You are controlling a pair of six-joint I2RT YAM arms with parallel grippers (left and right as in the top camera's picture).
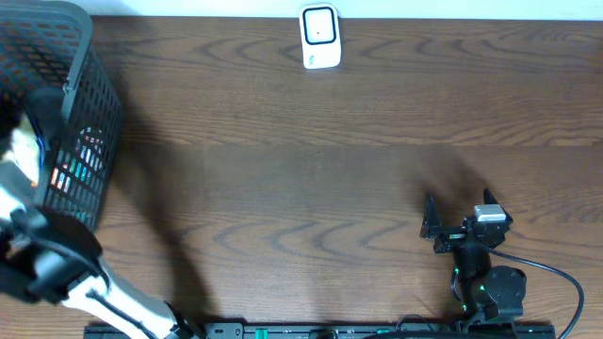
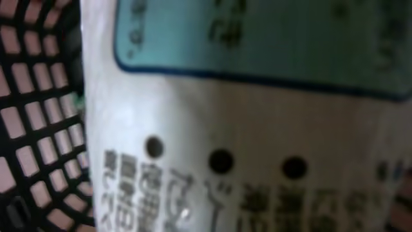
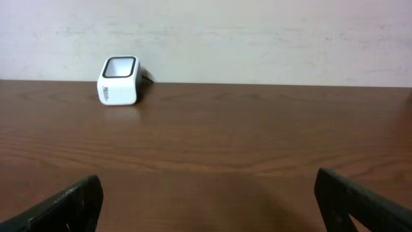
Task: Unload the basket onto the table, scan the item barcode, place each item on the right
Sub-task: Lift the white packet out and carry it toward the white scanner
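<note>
The item is a white package (image 2: 212,129) with a teal label, black dots and printed text. It fills the left wrist view at very close range, inside the black mesh basket (image 1: 99,113). My left gripper (image 1: 42,108) reaches down into that basket at the far left. Its fingers are hidden behind the package, which it is shut on. The white barcode scanner (image 1: 320,38) stands at the table's far edge, also seen as the scanner (image 3: 119,80) in the right wrist view. My right gripper (image 1: 431,224) hovers above the table near the front right, open and holding nothing, its fingers (image 3: 71,203) wide apart.
The basket's mesh wall (image 2: 38,129) is close on the package's left, and colourful items (image 1: 80,165) show through the mesh from above. Bare brown wood table (image 1: 301,188) lies between basket, scanner and right arm. A pale wall rises behind the scanner.
</note>
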